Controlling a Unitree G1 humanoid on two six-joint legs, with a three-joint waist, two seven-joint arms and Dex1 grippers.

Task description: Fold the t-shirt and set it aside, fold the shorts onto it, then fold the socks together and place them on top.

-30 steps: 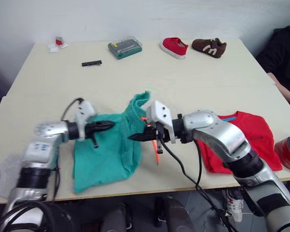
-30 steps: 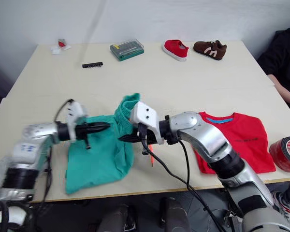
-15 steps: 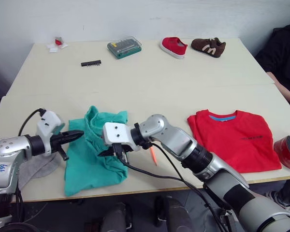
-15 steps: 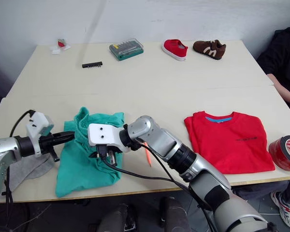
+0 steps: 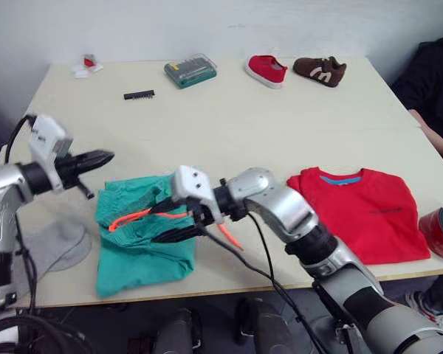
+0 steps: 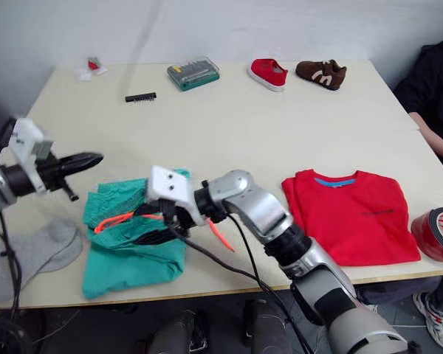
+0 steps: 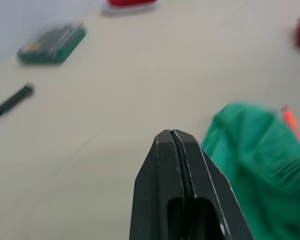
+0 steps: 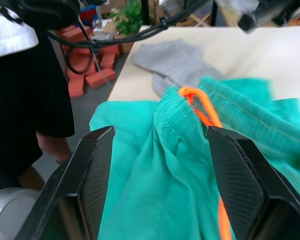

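At the far left edge, below centre, the grey socks [image 6: 40,247] lie flat on the table [image 6: 229,125]. Above them the left gripper [image 6: 88,158] hangs over the tabletop with its jaws pressed together, holding nothing and clear of the cloth. Just right of it, lower centre-left, the teal shorts [image 6: 133,251] lie bunched; the right gripper [image 5: 166,221] hovers over them, jaws spread wide around the gathered waistband and orange drawstring [image 8: 202,107]. The red t-shirt [image 6: 354,217] lies flat at the lower right.
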